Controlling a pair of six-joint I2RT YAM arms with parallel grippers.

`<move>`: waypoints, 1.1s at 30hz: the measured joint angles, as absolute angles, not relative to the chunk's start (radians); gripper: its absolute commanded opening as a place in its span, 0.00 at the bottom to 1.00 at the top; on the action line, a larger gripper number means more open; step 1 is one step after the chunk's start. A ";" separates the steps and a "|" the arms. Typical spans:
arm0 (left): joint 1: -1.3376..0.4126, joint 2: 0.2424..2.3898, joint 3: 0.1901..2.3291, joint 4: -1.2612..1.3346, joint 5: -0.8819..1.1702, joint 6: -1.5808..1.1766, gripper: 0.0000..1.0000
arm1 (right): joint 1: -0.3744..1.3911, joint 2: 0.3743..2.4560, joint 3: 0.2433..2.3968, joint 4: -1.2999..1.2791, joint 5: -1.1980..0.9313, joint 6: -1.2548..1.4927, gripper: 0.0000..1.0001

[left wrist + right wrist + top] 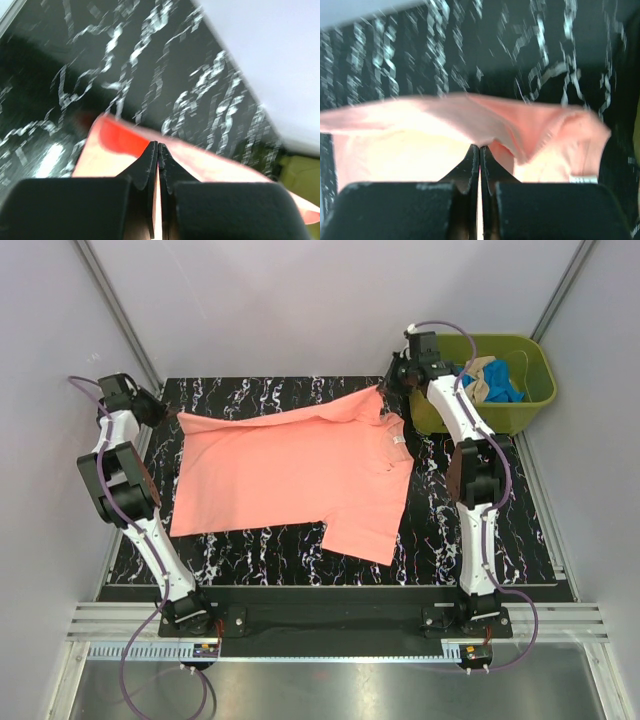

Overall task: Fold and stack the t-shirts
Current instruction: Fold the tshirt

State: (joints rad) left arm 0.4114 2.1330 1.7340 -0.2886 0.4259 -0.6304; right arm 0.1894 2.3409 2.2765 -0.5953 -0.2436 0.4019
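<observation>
Left gripper (157,149) pinched shut on salmon t-shirt (290,470) far-left corner. Right gripper (479,149) pinched shut on far-right edge. Likely lifting cloth's far edge to fold it over.

Finding: I am operating in a robotics lab test cell. Evidence from my overhead view follows. The black marble-patterned table (250,555) is boxed in by plain white panels (300,300) joined with aluminium struts (115,305). The left arm (125,490) and right arm (475,470) are bolted to a black base plate (330,615). Purple cables (533,625) loop down to a slotted aluminium rail (330,652). The domestic articles are a salmon-pink t-shirt (290,475) spread on the table and an olive-green plastic tub (520,415) at the far right corner.
</observation>
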 measured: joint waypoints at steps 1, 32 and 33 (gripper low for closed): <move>0.411 2.133 1.733 -0.314 0.418 -0.616 0.02 | 0.189 2.331 2.242 -0.596 -0.248 0.400 0.00; 0.449 2.128 1.615 -0.661 0.287 -0.478 0.00 | 0.189 2.186 2.001 -0.800 -0.282 0.389 0.00; 0.449 2.128 1.613 -0.661 0.287 -0.478 0.00 | 0.189 2.186 2.001 -0.802 -0.282 0.389 0.00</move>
